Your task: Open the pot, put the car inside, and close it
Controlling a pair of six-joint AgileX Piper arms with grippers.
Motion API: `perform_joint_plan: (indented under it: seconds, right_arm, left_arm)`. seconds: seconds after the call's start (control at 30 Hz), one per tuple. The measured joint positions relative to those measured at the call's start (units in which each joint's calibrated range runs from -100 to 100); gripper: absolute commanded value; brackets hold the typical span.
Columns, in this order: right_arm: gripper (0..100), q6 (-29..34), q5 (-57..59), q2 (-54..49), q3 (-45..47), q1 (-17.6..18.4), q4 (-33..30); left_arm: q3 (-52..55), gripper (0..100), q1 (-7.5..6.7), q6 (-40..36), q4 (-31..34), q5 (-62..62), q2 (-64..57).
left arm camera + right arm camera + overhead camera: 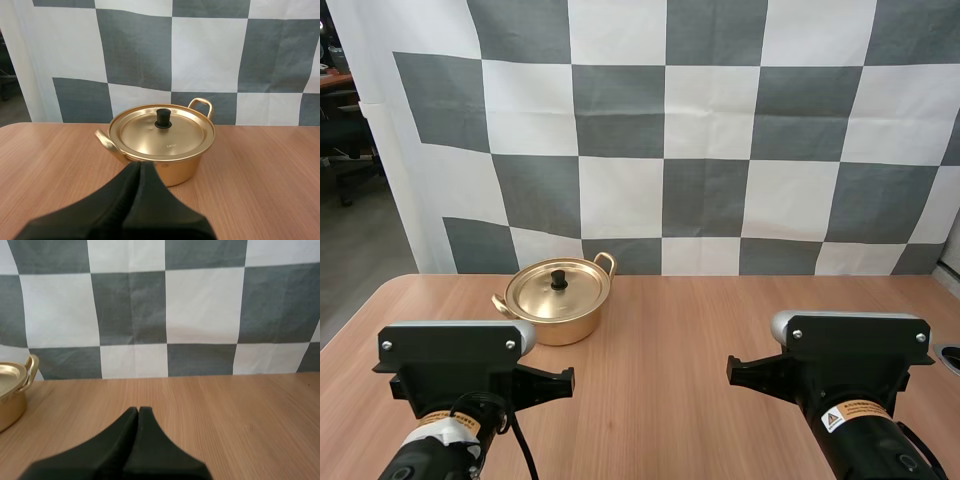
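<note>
high view: one pot, lid on, at eleven o'clock by the table's far edge; left gripper and right gripper each shut.

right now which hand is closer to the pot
The left hand; the pot stands straight ahead of it, while from the right hand the pot lies farther off to one side.

Seemingly a lab or office: wooden table, dim desk chair beyond.
</note>
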Motion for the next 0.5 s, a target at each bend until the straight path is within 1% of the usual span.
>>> perform_joint_plan:
  seconds: [0.2, 0.37, 0.5]
  right_arm:
    - [0, 0.0, 5.0, -5.7, 0.0, 0.9, -0.9]
    - [0, 0.0, 8.0, -6.0, 0.0, 1.3, -1.2]
    - [0, 0.0, 8.0, -6.0, 0.0, 1.3, -1.1]
  left_arm:
    - [0.0, 0, 0.0, 0.0, 0.0, 0.0, 0.0]
    - [0.0, 0, 0.0, 0.0, 0.0, 0.0, 0.0]
    - [0.0, 0, 0.0, 0.0, 0.0, 0.0, 0.0]
